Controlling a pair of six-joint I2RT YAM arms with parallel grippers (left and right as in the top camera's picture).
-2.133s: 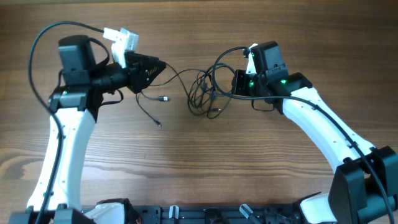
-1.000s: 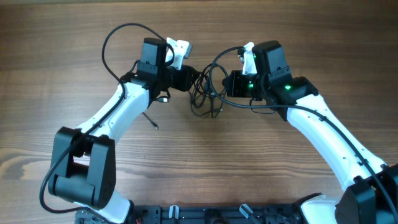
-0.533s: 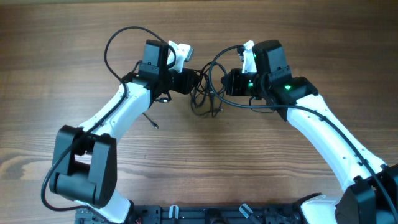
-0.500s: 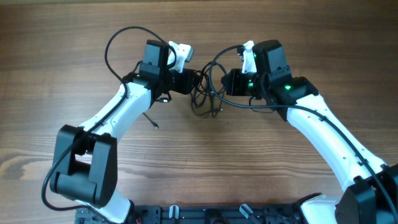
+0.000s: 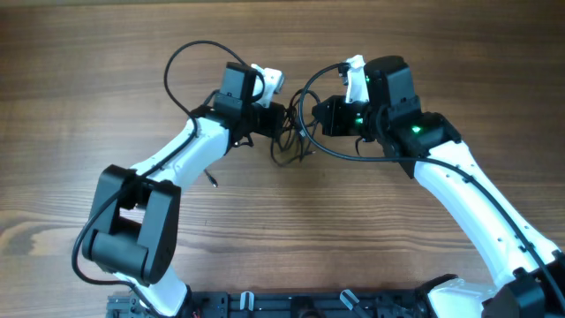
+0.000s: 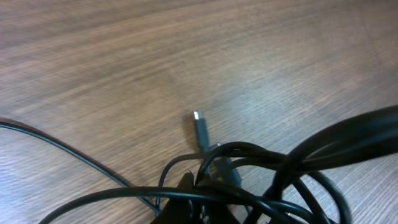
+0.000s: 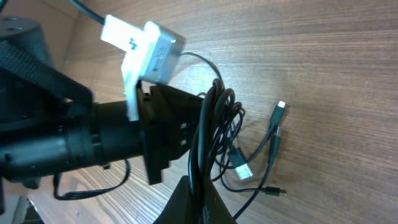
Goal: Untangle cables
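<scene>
Two grippers meet at the cables [image 5: 291, 146], which hang bunched in one small knot above the table [image 5: 88, 53] between them, slightly up of centre. Left gripper [image 5: 277, 119]: jaws clenched, with strands of the bunch converging at the tips in its wrist view; judged to be pinching them, though how many strands is not discernible. Right gripper [image 5: 320, 117]: jaws clamped on several cords at once, the bundle rising straight out of the tips in its own view. One plug [image 6: 199, 127] rests free on the wood just beyond the knot; other loose ends trail off to the left. Risks, as judged: both grips appear to take multiple strands, so pulling apart may cinch the knot tighter rather than open it. Should both hold the same cord, a straight pull would load that cord and its plug joint. The thicker arm lead [image 6: 348, 134] crosses right beside the bunch and could snag a loop and be dragged with it. The grips sit very near each other, leaving little slack to work with.
</scene>
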